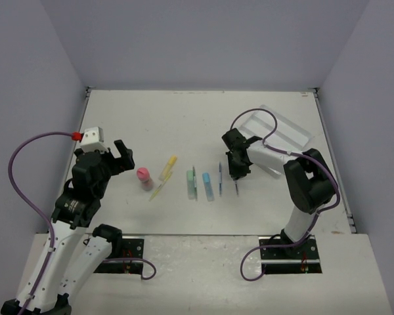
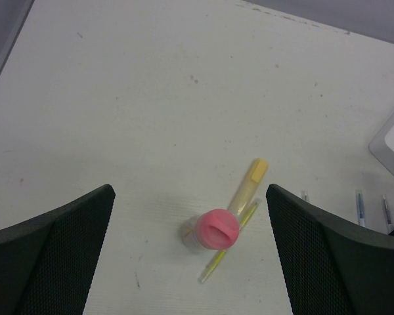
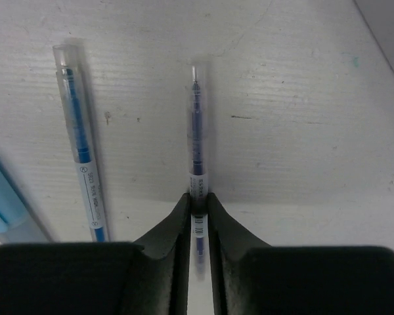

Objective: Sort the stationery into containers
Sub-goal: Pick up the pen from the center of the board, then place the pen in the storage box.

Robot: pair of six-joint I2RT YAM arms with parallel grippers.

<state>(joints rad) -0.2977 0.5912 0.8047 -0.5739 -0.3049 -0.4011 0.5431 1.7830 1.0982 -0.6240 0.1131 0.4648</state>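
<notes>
Soft, even light from above lit the white table (image 1: 203,125) brightly, leaving only a faint shadow beside the slim pen (image 3: 197,131) and mild glare on the clear tray (image 1: 299,131), while the dark fingers (image 3: 171,262) nearest the right wrist lens were blurred.

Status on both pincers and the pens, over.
Right pincer shut on slim pen. Left pincer open above pink cylinder. Second slim pen close alongside, not touching.
</notes>
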